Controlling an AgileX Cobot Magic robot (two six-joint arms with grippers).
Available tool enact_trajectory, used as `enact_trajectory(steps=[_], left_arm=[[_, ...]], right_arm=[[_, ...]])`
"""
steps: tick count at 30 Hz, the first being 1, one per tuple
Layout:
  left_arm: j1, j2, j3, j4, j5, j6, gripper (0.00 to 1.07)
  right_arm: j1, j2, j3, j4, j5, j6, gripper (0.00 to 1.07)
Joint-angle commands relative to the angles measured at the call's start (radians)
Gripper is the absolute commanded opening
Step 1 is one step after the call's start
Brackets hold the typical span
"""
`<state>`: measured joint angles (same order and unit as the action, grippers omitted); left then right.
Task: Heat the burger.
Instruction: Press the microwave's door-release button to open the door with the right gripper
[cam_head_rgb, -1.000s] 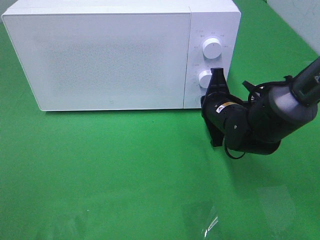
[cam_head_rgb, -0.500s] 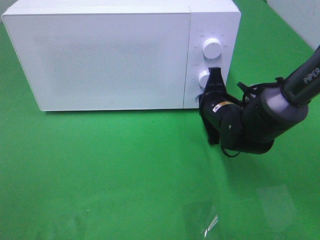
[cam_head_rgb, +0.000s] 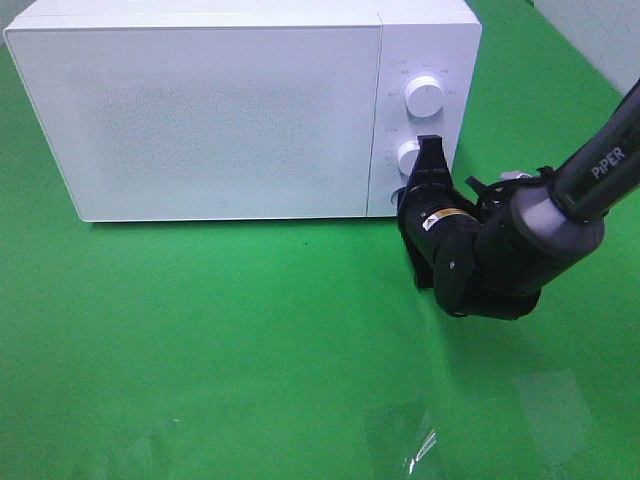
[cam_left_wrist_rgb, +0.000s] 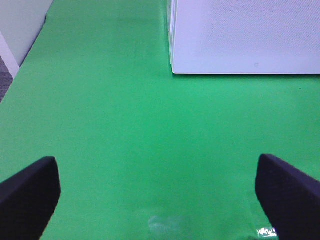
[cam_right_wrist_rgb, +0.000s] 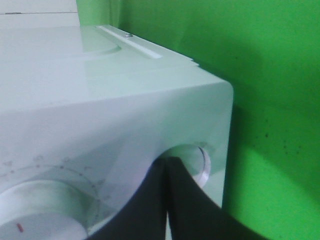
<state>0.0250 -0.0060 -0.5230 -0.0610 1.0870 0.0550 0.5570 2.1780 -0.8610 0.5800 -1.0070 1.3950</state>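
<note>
The burger is out of view. The white microwave (cam_head_rgb: 220, 110) stands at the back with its door closed. My right gripper (cam_head_rgb: 430, 148) is shut, and its black tips rest beside the lower knob (cam_head_rgb: 408, 157) of the control panel. In the right wrist view the closed fingertips (cam_right_wrist_rgb: 166, 165) touch a small round control (cam_right_wrist_rgb: 196, 159) near the panel's edge, and nothing is held between them. My left gripper (cam_left_wrist_rgb: 160, 200) hangs open over bare green cloth, with its two dark pads (cam_left_wrist_rgb: 27, 195) far apart. It does not show in the exterior high view.
An upper knob (cam_head_rgb: 424, 95) sits above the lower one. Green cloth (cam_head_rgb: 200, 340) covers the table in front of the microwave. A crumpled piece of clear film (cam_head_rgb: 420, 445) lies near the front edge. A pale wall edge (cam_left_wrist_rgb: 10, 35) borders the cloth beside the left arm.
The right arm's wrist and forearm have shifted a little left, closer to the microwave. The shut tips stay at the lower knob. The door stays closed.
</note>
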Motion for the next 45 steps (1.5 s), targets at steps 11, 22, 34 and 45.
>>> enact_trajectory(steps=[11, 22, 34, 45], left_arm=[[0.002, -0.003, 0.005, -0.002, -0.016, 0.003, 0.98], [0.002, -0.003, 0.005, -0.002, -0.016, 0.003, 0.98], [0.002, -0.003, 0.005, -0.002, -0.016, 0.003, 0.98], [0.002, -0.003, 0.005, -0.002, -0.016, 0.003, 0.98]], right_arm=[[-0.057, -0.021, -0.171, -0.031, -0.344, -0.113, 0.0], [-0.076, -0.006, -0.188, -0.059, -0.375, -0.093, 0.0], [-0.076, -0.006, -0.184, -0.067, -0.342, -0.093, 0.0], [-0.052, -0.013, -0.159, -0.092, -0.334, -0.092, 0.0]])
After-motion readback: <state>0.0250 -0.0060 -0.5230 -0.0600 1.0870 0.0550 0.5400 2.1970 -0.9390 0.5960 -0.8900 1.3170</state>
